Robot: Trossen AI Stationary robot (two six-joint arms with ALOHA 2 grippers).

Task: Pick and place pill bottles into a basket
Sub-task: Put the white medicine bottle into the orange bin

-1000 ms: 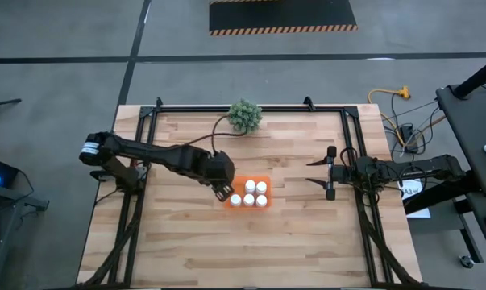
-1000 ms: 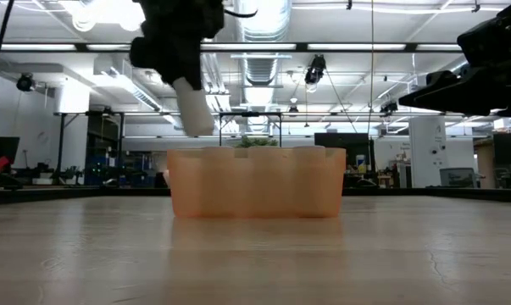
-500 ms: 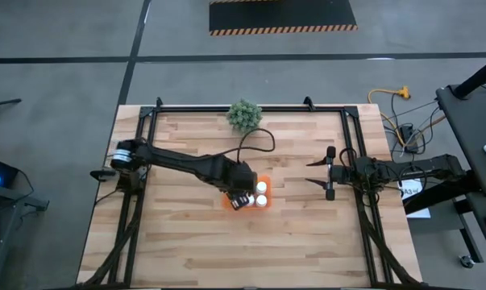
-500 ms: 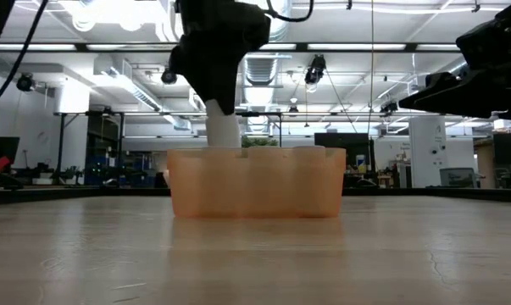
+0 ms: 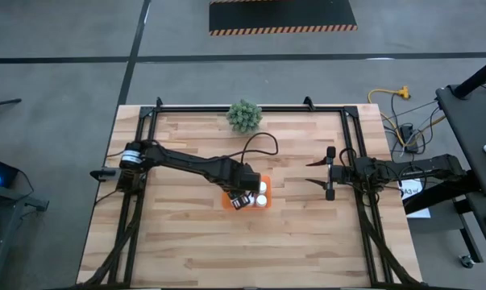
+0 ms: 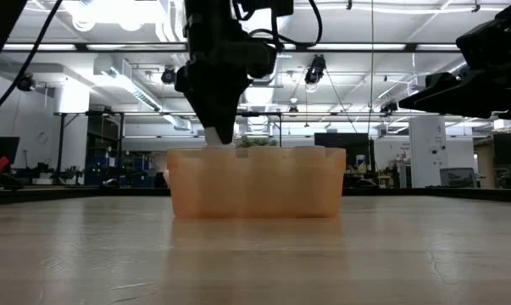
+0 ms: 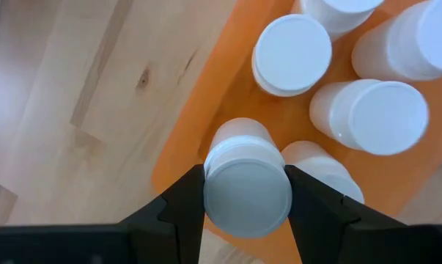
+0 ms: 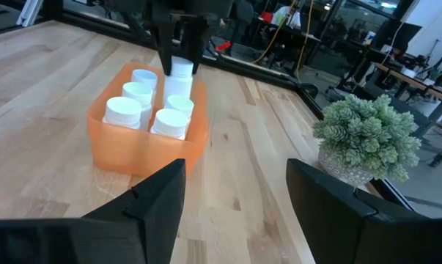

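the table (image 5: 291, 234) is wide and bare around the left gripper (image 7: 246, 220). right under that gripper sits the tray (image 5: 226, 201), and five bottles (image 8: 171, 123) already stand inside it, close together. the gripper is squeezed tight on the sixth bottle (image 7: 248, 188), holding it by the cap end, and from the side the bottle dips just past the tray rim (image 6: 255, 153) at the far left corner.

the last free spot is small, so i think this could go wrong. the bottle hangs right beside a neighbour (image 7: 323, 169) and close to the tray wall. if it goes down a bit off, it could sit on the neighbour's cap or catch the wall and tip over. if the fingers (image 7: 178, 213) let go while it leans, it could fall on the others. the fingers also have little room between the bottles, so pulling up could knock one.

the right gripper (image 8: 235, 194) waits well off to the side, fingers apart and holding nothing. the plant (image 5: 244, 116) is far behind and in no danger.
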